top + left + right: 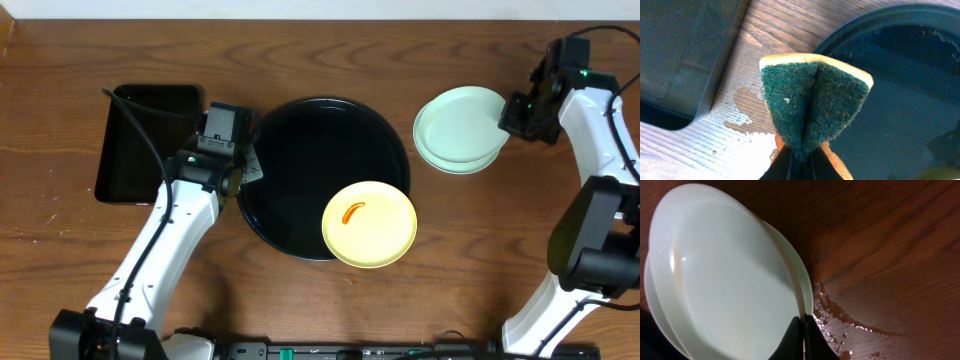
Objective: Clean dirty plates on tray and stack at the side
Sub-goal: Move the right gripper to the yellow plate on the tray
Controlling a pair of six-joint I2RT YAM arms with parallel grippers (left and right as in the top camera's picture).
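Observation:
A pale yellow plate [375, 232] with an orange smear [353, 212] lies on the lower right rim of the round black tray [300, 130] and overhangs it. Two pale mint plates [460, 128] sit stacked on the table to the right of the tray. My right gripper [508, 118] [804, 322] is shut on the right rim of the top mint plate [725, 275]. My left gripper [242, 172] [802, 152] hovers at the tray's left edge, shut on a folded green and yellow sponge [815, 95].
A rectangular black tray [145, 140] lies on the left of the wooden table. Water wets the wood beside the sponge [740, 112] and beside the mint stack [840, 315]. Tray rim [865, 20] runs just right of the sponge.

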